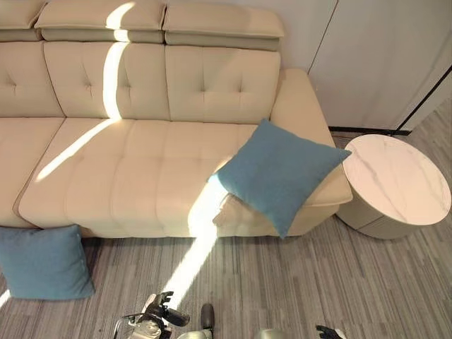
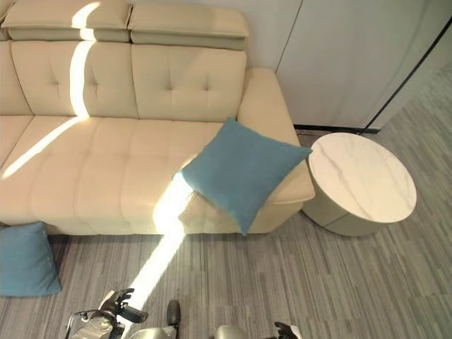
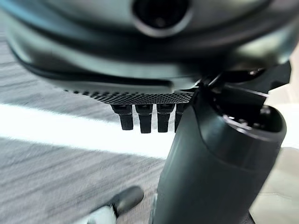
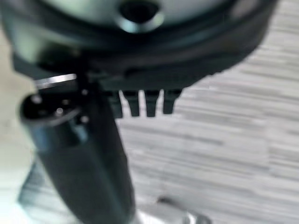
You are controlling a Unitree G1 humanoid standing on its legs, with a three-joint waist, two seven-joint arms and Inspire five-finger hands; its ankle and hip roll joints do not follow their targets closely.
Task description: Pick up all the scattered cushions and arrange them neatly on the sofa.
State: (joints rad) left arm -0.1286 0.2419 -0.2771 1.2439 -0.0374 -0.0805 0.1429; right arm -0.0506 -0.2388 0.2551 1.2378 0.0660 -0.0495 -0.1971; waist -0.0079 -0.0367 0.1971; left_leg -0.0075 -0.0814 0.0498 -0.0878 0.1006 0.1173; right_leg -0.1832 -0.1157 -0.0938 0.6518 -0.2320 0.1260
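One blue cushion (image 1: pixel 279 173) lies tilted on the right end of the cream sofa (image 1: pixel 127 176), with its lower corner hanging over the front edge. A second blue cushion (image 1: pixel 42 261) sits on the floor at the left, against the sofa's base. My left hand (image 1: pixel 159 312) shows low at the bottom edge, far from both cushions. In the left wrist view its fingers (image 3: pixel 145 119) hang straight over the floor, holding nothing. My right hand (image 1: pixel 328 331) shows at the bottom right. Its fingers (image 4: pixel 140 105) hang relaxed and empty in the right wrist view.
A round white marble-topped side table (image 1: pixel 395 176) stands on the floor just right of the sofa's armrest. White cabinet doors (image 1: pixel 374 56) stand behind it. Grey striped flooring (image 1: pixel 282 282) stretches between me and the sofa, crossed by a band of sunlight.
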